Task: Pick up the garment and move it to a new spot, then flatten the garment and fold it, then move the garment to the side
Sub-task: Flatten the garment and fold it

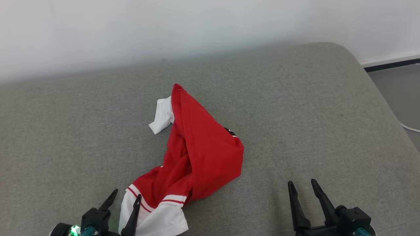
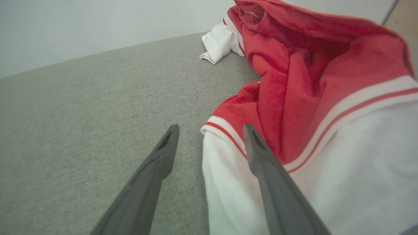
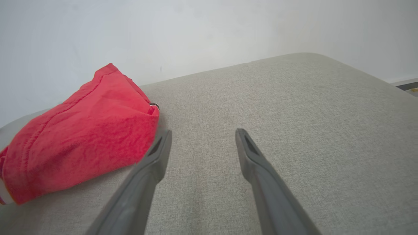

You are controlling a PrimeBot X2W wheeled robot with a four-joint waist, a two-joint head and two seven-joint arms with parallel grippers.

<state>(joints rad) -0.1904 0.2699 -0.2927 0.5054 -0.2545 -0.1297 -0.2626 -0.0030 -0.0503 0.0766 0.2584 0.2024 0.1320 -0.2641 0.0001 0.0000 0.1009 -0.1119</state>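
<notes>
Clearly the crumpled red-and-white fabric garment [image 1: 200, 154] stretches away from the left hand [image 1: 126, 195], which, spread open, straddles its white sleeve edge on the grey fabric cushion [image 1: 311, 114]; the right hand [image 1: 302, 182], equally spread, stands farther off.

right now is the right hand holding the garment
No, the right hand stands open over the bare cushion, apart from the garment.
</notes>
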